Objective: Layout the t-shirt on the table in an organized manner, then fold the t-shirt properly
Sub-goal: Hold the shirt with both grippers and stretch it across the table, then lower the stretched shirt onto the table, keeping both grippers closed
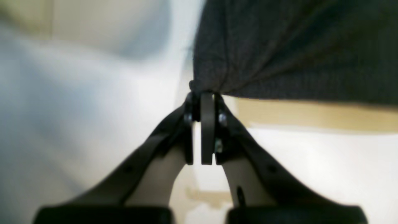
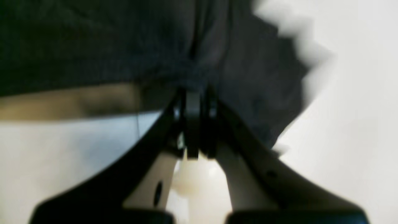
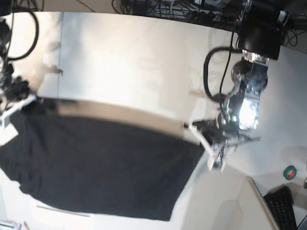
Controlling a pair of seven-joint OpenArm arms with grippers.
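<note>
Surface: a wide off-white table [image 3: 130, 58] fills the room's middle, with cables and gear along its far edge and a keyboard [image 3: 287, 212] off at one corner.

Shirt: the t-shirt [image 3: 100, 168] hangs as a dark sheet stretched between the two arms, its top edge taut and its lower part draping toward the near side of the table. No print shows from here, only plain black cloth.

Left gripper: the left gripper [image 1: 206, 93] has its jaws pressed together on a corner of the shirt; from the wrist, pleats fan out from the pinch point.

Right gripper: the right gripper [image 2: 194, 93] is likewise clamped on bunched fabric at the opposite corner, though that wrist view is blurred.

Long axis: the held edge runs roughly across the table from one gripper to the other, slightly slanted in the base view, so the shirt's width lies along the line joining the arms.

Which way it lies: from each pincer the cloth falls away toward the near table edge and inward toward the other arm; neither arm is nearer, as each holds one end.

Judgement: this looks like the spreading stage. Laying it flat would call for lowering both ends together while keeping the top edge tight.

Risk: uneven lowering may leave the hanging side bunched.
</note>
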